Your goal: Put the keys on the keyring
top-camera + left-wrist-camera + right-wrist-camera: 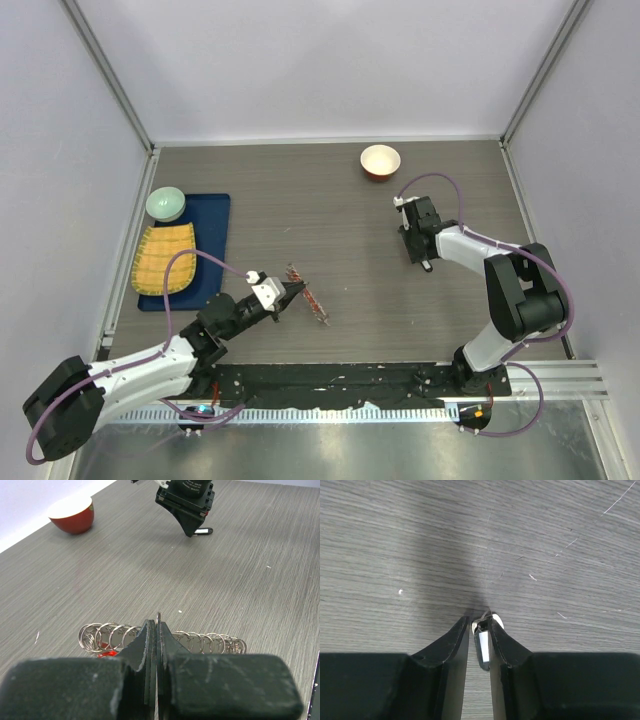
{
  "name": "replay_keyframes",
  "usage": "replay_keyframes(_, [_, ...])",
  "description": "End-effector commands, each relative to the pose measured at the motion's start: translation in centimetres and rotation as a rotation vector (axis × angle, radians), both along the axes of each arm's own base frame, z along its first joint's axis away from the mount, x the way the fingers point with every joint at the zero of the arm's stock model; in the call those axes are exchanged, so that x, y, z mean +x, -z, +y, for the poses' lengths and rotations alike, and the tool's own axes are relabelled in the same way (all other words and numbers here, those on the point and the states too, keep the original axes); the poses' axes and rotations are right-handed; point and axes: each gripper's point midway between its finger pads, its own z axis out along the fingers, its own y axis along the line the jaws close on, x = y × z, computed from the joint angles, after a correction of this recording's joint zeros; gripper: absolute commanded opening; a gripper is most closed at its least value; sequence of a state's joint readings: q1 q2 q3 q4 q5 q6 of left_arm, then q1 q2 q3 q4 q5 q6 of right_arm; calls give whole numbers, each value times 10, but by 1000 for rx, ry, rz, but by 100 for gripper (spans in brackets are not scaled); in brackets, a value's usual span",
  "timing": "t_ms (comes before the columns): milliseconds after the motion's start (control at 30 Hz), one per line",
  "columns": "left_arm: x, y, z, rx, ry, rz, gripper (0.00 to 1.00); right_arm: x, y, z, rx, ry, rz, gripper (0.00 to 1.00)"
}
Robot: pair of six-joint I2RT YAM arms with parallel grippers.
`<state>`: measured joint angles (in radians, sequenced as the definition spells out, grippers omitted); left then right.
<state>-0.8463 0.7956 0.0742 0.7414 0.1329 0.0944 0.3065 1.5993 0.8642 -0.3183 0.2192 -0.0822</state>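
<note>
The keyring is held up off the table in my left gripper as a row of silvery rings with a red piece at its left end. My left gripper is shut at that row, and a thin metal edge shows between its closed jaws. Farther right, my right gripper points down at the table. Its fingers are closing around a black-and-white oval key that stands on edge between them, touching the table. The left wrist view shows that key sticking out at the right gripper's tip. No other keys show.
A red-rimmed white bowl stands at the back of the table. At the left are a blue tray, a pale green bowl and a yellow woven mat. Grey walls close off both sides.
</note>
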Motion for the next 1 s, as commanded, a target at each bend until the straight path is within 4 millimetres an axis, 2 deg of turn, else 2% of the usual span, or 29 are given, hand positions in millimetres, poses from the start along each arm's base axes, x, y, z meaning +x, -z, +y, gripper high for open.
replay_keyframes(0, [2, -32, -5, -67, 11, -69, 0, 11, -4, -1, -24, 1, -22, 27])
replay_keyframes(133, [2, -30, -5, -61, 13, -68, 0, 7, -3, -4, -34, 11, -18, 22])
replay_keyframes(367, [2, -29, -6, -58, 16, -63, 0, 5, -6, -4, -35, 18, -29, 4])
replay_keyframes(533, [-1, -29, -8, -58, 31, -66, 0, 2, -29, 11, -18, -34, -69, 1])
replay_keyframes(600, [-1, -29, -8, -56, 38, -72, 0, -2, -37, 27, 13, -98, -81, 1])
replay_keyframes(767, [-6, -30, -10, -60, 68, -93, 1, -18, -74, 67, 121, -266, -152, 1])
replay_keyframes(900, [-14, -38, -13, -85, 112, -136, 1, -44, -98, 114, 261, -477, -178, 1])
replay_keyframes(967, [-17, -43, -13, -96, 123, -149, 2, -58, -106, 131, 299, -585, -182, 1])
